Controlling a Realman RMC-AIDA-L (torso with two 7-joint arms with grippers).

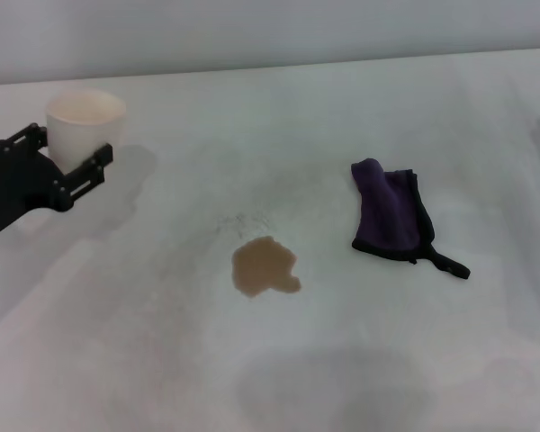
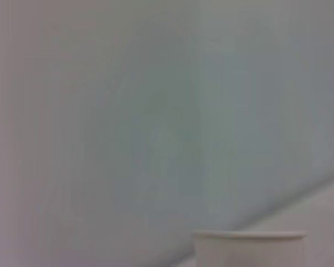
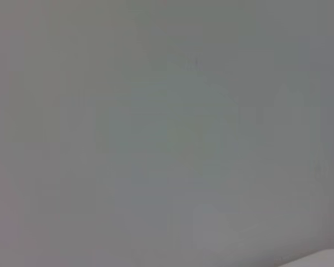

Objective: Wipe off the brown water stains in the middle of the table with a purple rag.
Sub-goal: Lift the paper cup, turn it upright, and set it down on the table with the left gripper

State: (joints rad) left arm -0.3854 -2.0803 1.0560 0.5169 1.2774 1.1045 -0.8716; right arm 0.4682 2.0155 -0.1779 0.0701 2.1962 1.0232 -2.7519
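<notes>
Jaws of left gripper [image 1: 72, 155] spread around paper cup [image 1: 85, 123], purple rag [image 1: 389, 211] right of brown water stains [image 1: 264, 267].

On the table [image 1: 162, 360], the brown water stains [image 1: 264, 267] lie between the paper cup [image 1: 84, 124], far left, and the purple rag [image 1: 391, 212], right.

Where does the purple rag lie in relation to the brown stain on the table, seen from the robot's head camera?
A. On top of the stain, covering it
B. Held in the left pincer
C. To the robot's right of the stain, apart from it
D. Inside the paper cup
C. The purple rag lies on the table to the right of the brown stain, with bare white surface between them.
</notes>
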